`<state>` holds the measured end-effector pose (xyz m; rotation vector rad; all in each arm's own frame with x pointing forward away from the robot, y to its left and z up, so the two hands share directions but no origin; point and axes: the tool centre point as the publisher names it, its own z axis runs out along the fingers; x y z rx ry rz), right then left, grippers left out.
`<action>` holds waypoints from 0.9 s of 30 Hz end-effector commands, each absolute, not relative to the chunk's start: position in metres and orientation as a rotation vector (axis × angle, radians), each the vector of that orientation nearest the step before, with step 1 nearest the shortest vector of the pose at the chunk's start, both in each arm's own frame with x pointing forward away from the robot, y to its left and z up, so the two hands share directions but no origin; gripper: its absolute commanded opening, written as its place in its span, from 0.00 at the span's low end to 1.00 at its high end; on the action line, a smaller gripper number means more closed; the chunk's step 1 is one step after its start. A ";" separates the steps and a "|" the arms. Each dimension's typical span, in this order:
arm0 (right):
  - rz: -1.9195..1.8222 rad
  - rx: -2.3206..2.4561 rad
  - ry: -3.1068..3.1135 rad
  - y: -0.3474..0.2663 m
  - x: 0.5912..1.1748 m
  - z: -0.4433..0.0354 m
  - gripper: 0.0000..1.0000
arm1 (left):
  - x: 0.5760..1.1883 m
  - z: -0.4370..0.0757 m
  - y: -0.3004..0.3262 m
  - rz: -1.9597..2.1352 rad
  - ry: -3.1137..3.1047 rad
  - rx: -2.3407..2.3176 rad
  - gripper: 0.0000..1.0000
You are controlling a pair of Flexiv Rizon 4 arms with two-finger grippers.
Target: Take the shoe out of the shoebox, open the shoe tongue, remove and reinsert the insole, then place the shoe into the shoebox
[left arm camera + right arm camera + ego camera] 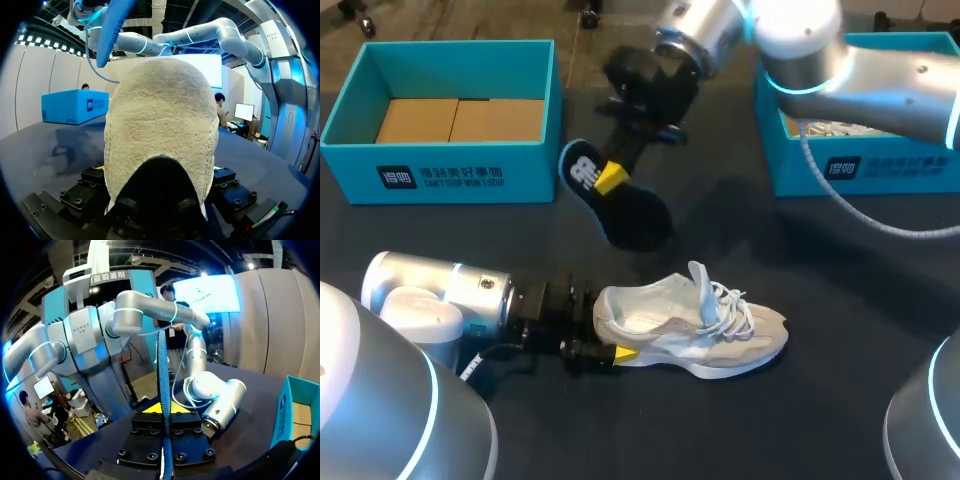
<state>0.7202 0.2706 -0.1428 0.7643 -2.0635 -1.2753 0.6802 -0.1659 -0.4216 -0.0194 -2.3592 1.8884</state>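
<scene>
Right tool point(610, 180) pinches the insole point(638, 222) near its heel, aloft over the tabletop point(820, 260). I judge it thin, light and floppy, so I'd feed it toe-first. Left tool point(612, 345) clamps the soft heel of the shoe point(690, 325), which lies on the tabletop.
</scene>
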 end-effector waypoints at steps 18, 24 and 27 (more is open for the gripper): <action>-1.575 0.510 -2.181 0.246 0.690 -0.078 0.00 | 0.682 -0.426 -0.167 1.888 -2.359 -0.019 0.00; -1.500 0.389 -2.211 0.247 0.685 -0.060 0.00 | 0.682 -0.426 -0.167 1.888 -2.359 -0.019 0.00; -1.500 0.389 -2.211 0.247 0.685 -0.060 0.00 | 0.682 -0.426 -0.167 1.888 -2.359 -0.019 0.00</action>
